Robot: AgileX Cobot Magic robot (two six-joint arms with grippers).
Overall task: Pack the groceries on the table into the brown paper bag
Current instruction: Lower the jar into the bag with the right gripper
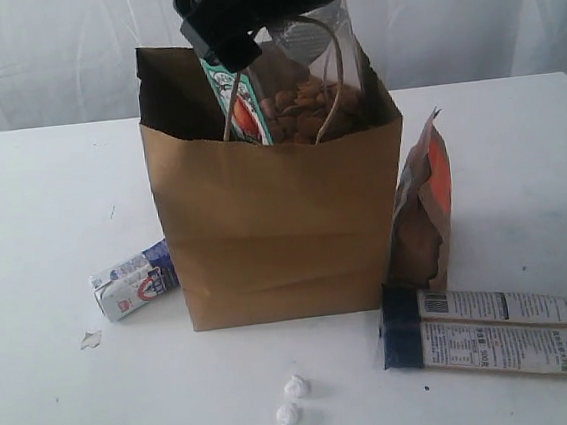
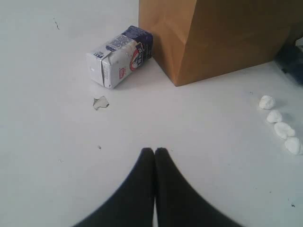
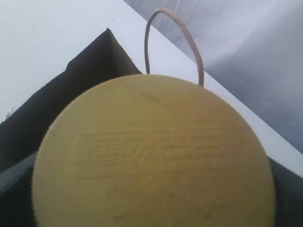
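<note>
I see the right gripper (image 1: 244, 15) reaching down from 12 o'clock onto the gold-lidded clear jar (image 1: 305, 98) in the mouth of the brown paper bag (image 1: 276, 233); gripping or released, I cannot tell. Left gripper (image 2: 155, 150) clenched empty, low over the counter (image 1: 41, 196).

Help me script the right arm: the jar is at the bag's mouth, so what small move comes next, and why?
Probably ease the gold-lidded clear jar straight down into the brown paper bag. Its upper part stands above the rim in the exterior view, and its lid fills the right wrist view over the open bag. Whether it is gripped, I cannot tell.
</note>
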